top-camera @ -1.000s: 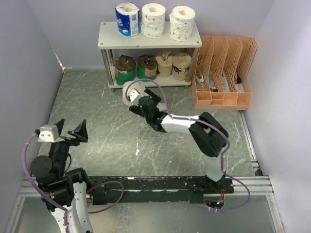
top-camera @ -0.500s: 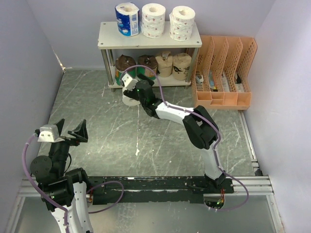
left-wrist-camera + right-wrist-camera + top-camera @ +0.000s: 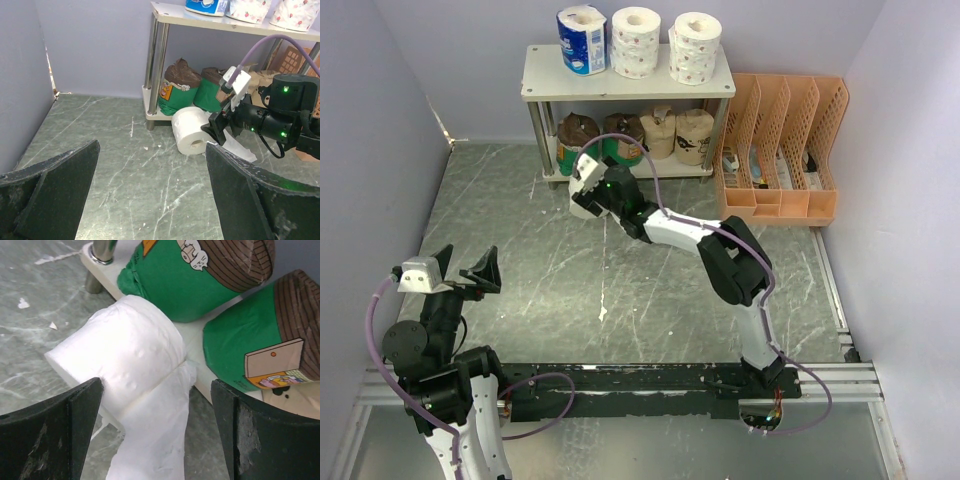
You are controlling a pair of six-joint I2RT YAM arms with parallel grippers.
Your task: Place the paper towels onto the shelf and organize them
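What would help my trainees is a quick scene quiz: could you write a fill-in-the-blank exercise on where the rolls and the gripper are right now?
1. The top board of the shelf holds ___ rolls.
2. The two lower-tier rolls right behind the plain white roll have ___ wrappers.
3. The right gripper has its jaws ___, with the plain white roll ahead of its fingertips.
4. Seen from the top camera, the blue-white wrapped roll stands at the ___ end of the top board.

Missing words: three; green; open; left.
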